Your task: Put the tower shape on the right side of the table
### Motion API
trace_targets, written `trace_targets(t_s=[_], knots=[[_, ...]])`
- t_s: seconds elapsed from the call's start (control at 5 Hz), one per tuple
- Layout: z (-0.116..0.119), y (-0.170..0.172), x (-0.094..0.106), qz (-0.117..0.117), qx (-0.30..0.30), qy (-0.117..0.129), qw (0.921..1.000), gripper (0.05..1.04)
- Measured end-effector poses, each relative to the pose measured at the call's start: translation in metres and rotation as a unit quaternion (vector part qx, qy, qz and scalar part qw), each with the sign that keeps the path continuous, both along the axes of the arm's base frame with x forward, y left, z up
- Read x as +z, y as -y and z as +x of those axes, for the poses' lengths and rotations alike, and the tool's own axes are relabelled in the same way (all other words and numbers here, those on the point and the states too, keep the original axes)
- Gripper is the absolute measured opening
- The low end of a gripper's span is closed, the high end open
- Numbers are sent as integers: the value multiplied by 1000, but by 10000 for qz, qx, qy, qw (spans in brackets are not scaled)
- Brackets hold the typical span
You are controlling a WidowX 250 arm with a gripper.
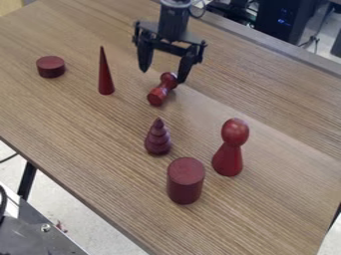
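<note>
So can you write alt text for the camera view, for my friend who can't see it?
A black robot pincer hangs open by a red dumbbell shape lying on a wooden table. Also there are a flat disc, thin cone, ringed cone, cylinder and round-headed peg, all reddish.

Hanging down from the top edge of the view, near the middle, with the black arm (pixel 174 19) above and the gripper (pixel 163 76) below. Pointing both tips down. Holding the two black fingers (pixel 145 56) wide apart, with a big gap between. Slanting a little, one tip lower in the view than the other.
</note>
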State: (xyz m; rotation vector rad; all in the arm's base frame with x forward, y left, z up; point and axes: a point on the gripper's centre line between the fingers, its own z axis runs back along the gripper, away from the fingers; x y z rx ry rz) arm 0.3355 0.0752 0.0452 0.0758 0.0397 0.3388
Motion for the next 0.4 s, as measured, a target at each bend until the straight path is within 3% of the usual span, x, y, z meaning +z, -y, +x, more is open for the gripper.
trace_targets(t_s=[0.4], knots=[[-7, -1, -8, -167, 190, -177, 9995, 999]])
